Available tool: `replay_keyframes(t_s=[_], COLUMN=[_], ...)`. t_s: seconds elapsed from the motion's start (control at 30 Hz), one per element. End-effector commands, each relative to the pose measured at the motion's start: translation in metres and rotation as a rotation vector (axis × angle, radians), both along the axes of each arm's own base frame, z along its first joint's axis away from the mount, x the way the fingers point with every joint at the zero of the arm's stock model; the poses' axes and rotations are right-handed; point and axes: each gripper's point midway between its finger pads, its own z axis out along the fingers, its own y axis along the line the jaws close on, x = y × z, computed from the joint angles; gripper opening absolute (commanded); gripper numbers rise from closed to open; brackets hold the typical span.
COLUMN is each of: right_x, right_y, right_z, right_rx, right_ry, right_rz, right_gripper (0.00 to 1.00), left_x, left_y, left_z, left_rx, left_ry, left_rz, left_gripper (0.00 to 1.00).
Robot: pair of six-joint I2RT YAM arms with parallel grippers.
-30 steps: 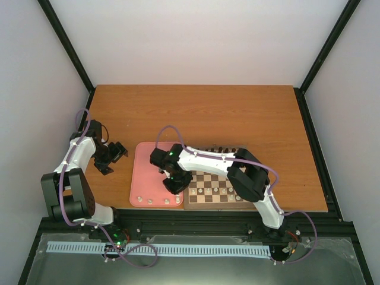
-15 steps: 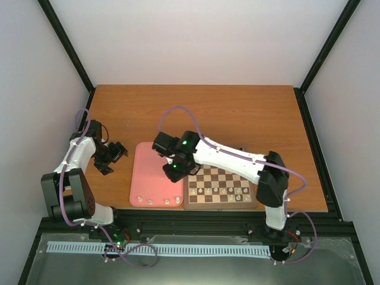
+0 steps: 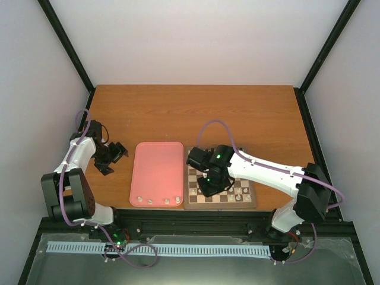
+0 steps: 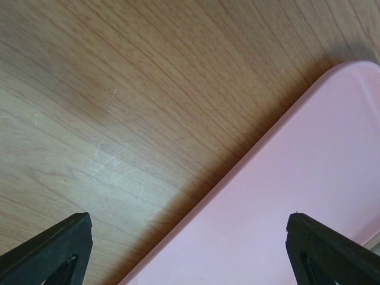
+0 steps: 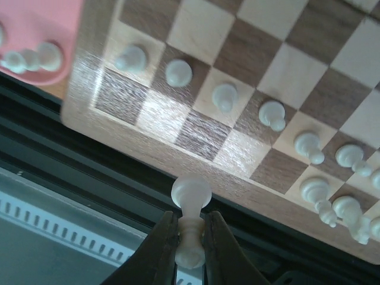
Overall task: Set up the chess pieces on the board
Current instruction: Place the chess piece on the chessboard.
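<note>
the right claw [image 5: 190, 237] is pressed onto a cream back-rank chess piece [image 5: 191, 196], pinching it by the stem, with the round base poking out past the fingertips. seen from above, this claw hangs over the left part of the square wooden chessboard with dark brown and cream squares [image 5: 246, 53]. in the right wrist view the held piece shows just off the board's near brown border.

a row of small cream chess figures [image 5: 224, 96] stands on the squares along the board's near side, with more bunched at the right end of that side. a few further cream figures [image 3: 159, 200] sit in a line along the near edge of the flat pink rectangular tray [image 3: 157, 166], which lies just beside the board on its left.

the left claw [image 4: 187, 237] is spread wide, fingers well apart. it is low over the brown wooden surface [image 4: 119, 89], at the tray's rounded corner on the tray's left side.
</note>
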Motion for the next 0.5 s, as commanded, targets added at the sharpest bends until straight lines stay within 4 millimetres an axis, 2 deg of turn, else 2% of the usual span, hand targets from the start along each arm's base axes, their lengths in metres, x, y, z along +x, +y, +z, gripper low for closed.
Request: replay_keyframes(t_s=[0.0, 0.13, 0.47], right_x=[-0.006, -0.011, -0.01], right_y=[-0.004, -0.01, -0.022], right_z=[-0.013, -0.03, -0.046], right_rx=[0.026, 0.0, -0.06], right_ry=[0.017, 0.04, 0.048], right_rz=[-0.06, -0.063, -0.08], right_gripper=[0.05, 0.05, 0.06], left_x=[0.005, 0.005, 0.006], left_y=[-0.001, 0.0, 0.0], left_z=[0.006, 0.006, 0.003], left_rx=[-0.001, 0.002, 0.004], left_ry=[-0.031, -0.029, -0.022], left_rz=[0.006, 0.006, 0.003], left_gripper=[1.0, 1.0, 1.0])
